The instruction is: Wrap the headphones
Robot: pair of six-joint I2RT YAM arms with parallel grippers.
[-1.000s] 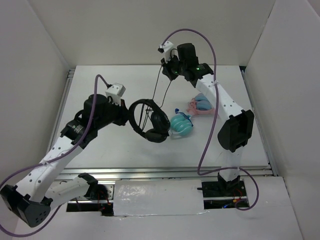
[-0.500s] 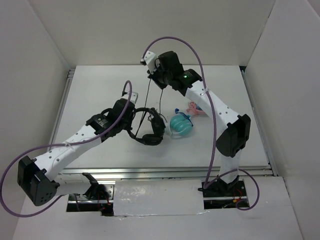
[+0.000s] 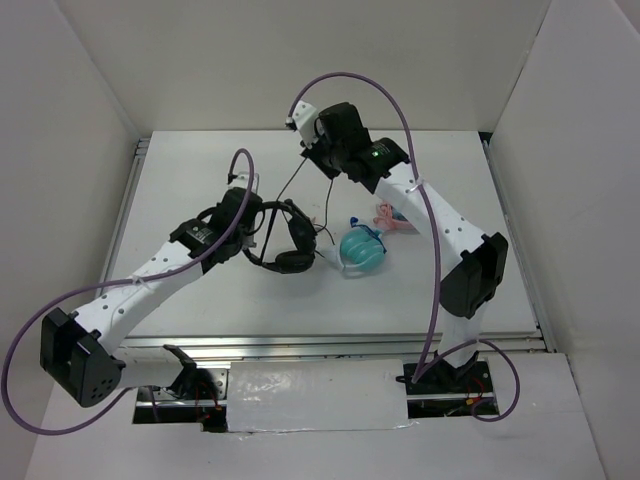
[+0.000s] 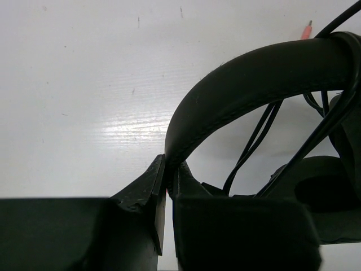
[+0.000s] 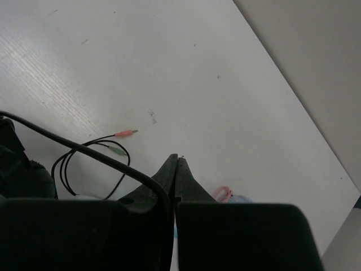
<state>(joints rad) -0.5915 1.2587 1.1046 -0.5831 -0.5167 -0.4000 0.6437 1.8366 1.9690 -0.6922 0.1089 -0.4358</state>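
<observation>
The black headphones (image 3: 285,240) hang tilted just above the table's middle. My left gripper (image 3: 250,220) is shut on their headband (image 4: 254,73), which arcs to the right from the jaws in the left wrist view. An earcup (image 4: 324,186) and cable loops (image 4: 254,141) hang under the band. My right gripper (image 3: 316,160) is raised behind the headphones and shut on the thin black cable (image 5: 84,149), which runs into its jaws (image 5: 176,162). The cable's pink plug (image 5: 125,134) and green plug (image 5: 117,151) lie on the table below.
Teal headphones (image 3: 360,248) lie right of the black ones, almost touching the earcup. Pink-and-blue headphones (image 3: 393,217) lie behind them under the right arm. White walls stand on three sides of the table (image 3: 200,160).
My left gripper has swung the headphones left and turned them, earcups now lower. My right gripper shifted only a little and stayed shut on the cable; the cable now slants down towards the headphones.
</observation>
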